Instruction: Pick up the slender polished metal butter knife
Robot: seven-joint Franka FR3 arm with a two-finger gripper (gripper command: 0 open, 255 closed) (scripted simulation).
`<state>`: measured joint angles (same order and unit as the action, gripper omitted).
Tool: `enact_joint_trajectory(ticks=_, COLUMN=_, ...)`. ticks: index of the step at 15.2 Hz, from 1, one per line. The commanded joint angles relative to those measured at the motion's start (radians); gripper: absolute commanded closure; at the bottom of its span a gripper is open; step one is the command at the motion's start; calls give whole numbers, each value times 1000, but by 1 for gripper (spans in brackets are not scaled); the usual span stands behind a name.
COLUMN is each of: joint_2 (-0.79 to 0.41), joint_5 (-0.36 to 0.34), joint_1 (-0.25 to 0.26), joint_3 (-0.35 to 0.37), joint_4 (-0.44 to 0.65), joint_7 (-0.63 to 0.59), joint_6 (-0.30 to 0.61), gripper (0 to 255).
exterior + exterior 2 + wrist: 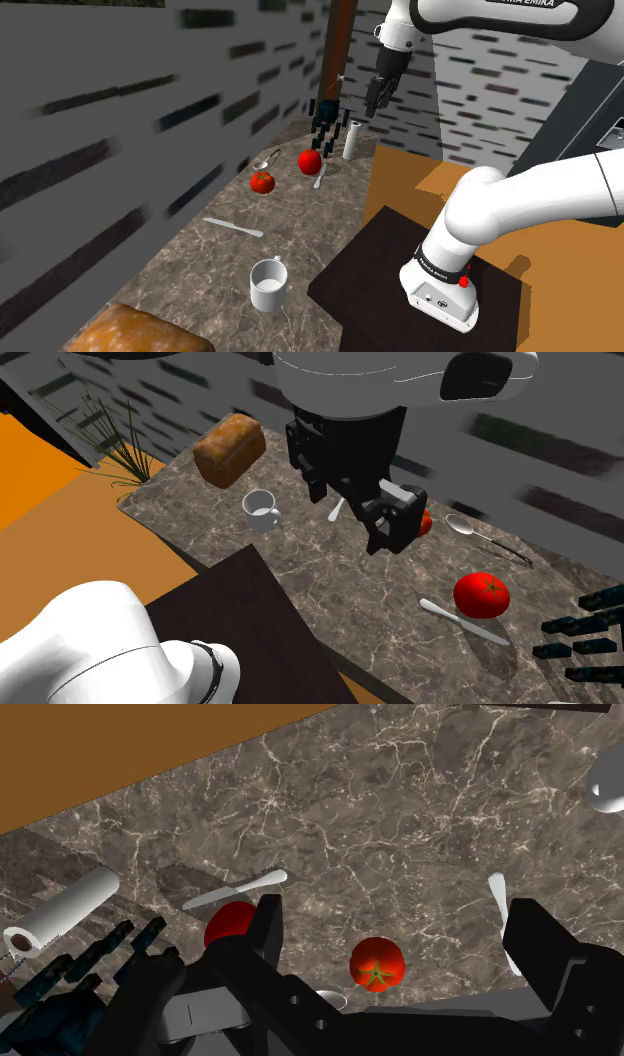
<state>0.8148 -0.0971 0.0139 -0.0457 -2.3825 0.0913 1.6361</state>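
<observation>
The all-black claw (396, 530) hung open above the veined brown marble surface (330, 582). The slender grey metal butter knife (465, 620) lay flat just beside a glossy round red tomato (482, 594).

Butter knife (466, 622): slender, pale grey, with a rounded handle end and a flatter, greyer blade. Lies flat on the marble counter (330, 592), just beside the larger tomato (481, 594).
</observation>
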Motion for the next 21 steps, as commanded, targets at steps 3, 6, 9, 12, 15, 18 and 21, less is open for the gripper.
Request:
enact_joint_trajectory(ticks=3, joint_2=-39, joint_5=9, joint_1=12, joint_3=10, joint_4=-27, joint_7=-8, joint_6=62, gripper=0)
enact_joint_trajectory(ticks=6, joint_2=-108, joint_5=21, joint_1=30, joint_3=25, joint_4=-57, joint_7=-19, joint_6=155, gripper=0)
enact_joint_trajectory(ticks=9, joint_2=-186, joint_5=32, joint_1=48, joint_3=41, joint_4=-77, joint_7=-30, joint_6=248, gripper=0)
enact_joint_trajectory(ticks=12, joint_2=-275, joint_5=41, joint_1=64, joint_3=58, joint_4=-85, joint_7=-39, joint_6=340, gripper=0)
enact_joint_trajectory(ticks=15, joint_2=-371, joint_5=48, joint_1=80, joint_3=74, joint_4=-82, joint_7=-49, joint_6=427, gripper=0)
enact_joint_trajectory(ticks=18, joint_2=-473, joint_5=52, joint_1=94, joint_3=92, joint_4=-67, joint_7=-59, joint_6=510, gripper=0)
enact_joint_trajectory(ticks=21, joint_2=-581, joint_5=52, joint_1=106, joint_3=109, joint_4=-40, joint_7=-70, joint_6=586, gripper=0)
